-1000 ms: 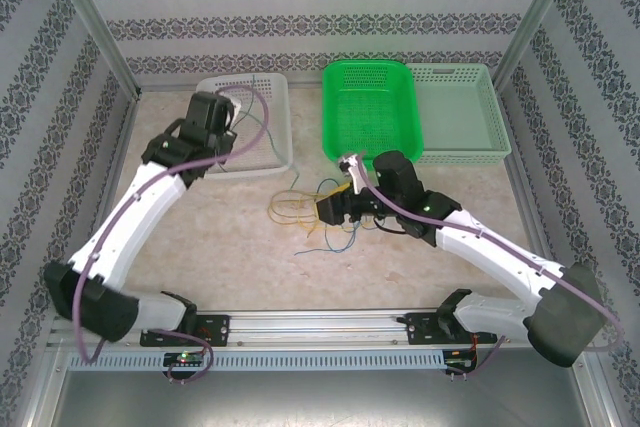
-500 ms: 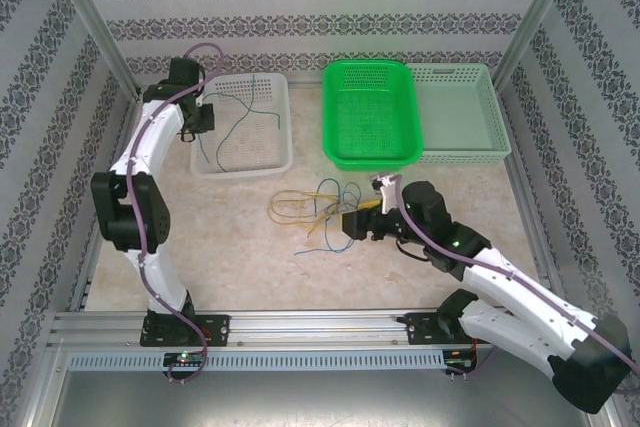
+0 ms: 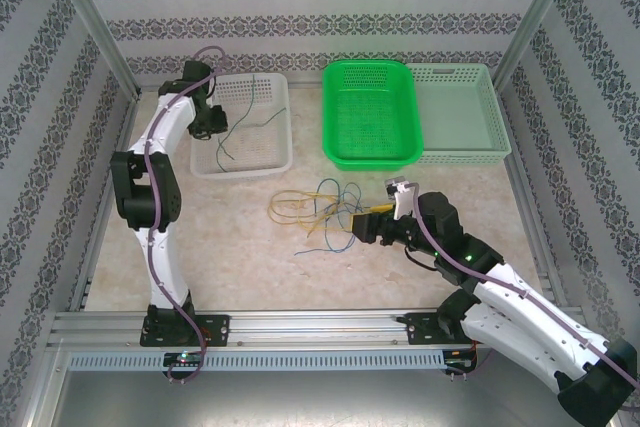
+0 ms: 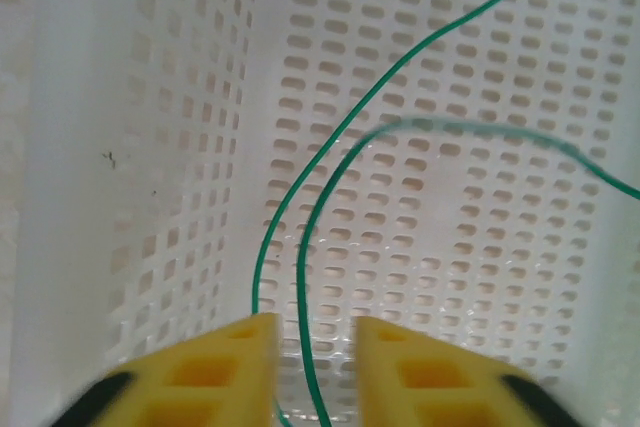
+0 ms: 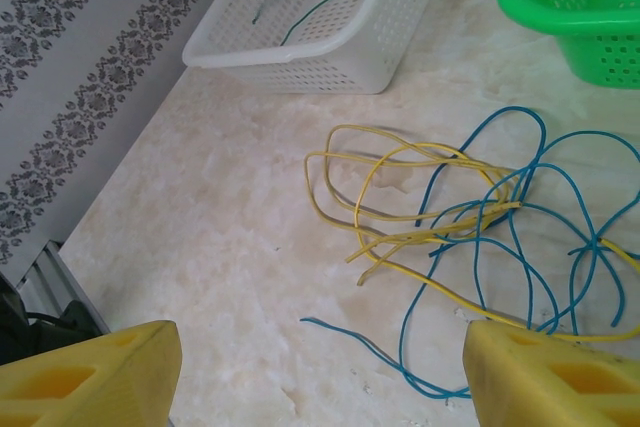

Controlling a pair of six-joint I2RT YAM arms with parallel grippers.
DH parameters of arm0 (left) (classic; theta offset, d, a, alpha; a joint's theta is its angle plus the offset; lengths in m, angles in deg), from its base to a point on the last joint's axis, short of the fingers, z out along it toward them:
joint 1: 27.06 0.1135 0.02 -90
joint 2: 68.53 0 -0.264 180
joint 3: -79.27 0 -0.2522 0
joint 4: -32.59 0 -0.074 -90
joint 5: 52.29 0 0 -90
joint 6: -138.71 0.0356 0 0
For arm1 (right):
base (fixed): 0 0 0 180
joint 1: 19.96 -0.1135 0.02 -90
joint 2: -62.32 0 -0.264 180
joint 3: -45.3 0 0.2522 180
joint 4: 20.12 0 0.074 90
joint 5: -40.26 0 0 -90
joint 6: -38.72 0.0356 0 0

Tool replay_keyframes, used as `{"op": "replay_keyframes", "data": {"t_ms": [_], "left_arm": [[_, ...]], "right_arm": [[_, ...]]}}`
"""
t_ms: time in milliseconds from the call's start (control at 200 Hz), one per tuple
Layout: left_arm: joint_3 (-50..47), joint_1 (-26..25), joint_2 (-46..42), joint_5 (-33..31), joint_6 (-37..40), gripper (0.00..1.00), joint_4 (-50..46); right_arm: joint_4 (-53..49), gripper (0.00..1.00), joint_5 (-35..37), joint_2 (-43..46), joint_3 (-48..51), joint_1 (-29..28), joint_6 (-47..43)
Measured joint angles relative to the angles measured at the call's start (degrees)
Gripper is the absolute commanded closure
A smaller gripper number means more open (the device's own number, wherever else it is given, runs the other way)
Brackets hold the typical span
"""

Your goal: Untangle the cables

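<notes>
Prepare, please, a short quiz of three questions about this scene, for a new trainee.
1. True or false: the green cable lies inside the white basket.
2. Which cables lie tangled on the table? A) yellow and blue; B) red and black; C) yellow alone.
3. Fill in the blank: the jaws of the right gripper stand ____.

Key: 1 true; 2 A; 3 open.
</notes>
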Motion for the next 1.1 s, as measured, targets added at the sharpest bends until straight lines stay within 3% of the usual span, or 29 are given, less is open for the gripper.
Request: {"op": "replay_keyframes", "data": {"t_ms": [135,245,280,485,714,944,1104], "left_arm": [[-1.9,0.0,-0.3,0.5,-1.1,0.37,0.1],[-3.7,-0.1,-1.8,1.5,-1.4,0.13,0.5],[-4.0,-0.4,-2.8,1.5,-1.5,0.00,0.5],[-6.8,-5.9,-13.9,-2.6,2.2,0.00,3.7],[-26.0,-17.8,-31.1,-0.9,5.3,0.00,16.7],[-46.4,-20.3,-38.1,5.3,5.1,0.00,26.4],[-54.3,-21.3,-43.4,8.5,4.8,0.00,29.7]], "right_arm": [[-0.6,0.25,0.0,-0.2,0.0,0.1,0.0],[-1.9,0.24,0.7,-0.5,0.0,0.4,-0.4],[-2.7,0.24,1.4,-0.7,0.0,0.7,-0.5],[-6.5,0.30,5.3,-6.9,-0.8,3.5,-0.2],[-7.8,0.32,6.4,-21.4,-4.1,3.7,0.4],[-5.9,0.33,8.5,-32.7,-9.6,3.8,-1.1],[-3.3,0.38,9.7,-39.1,-10.9,4.5,-1.8]]}}
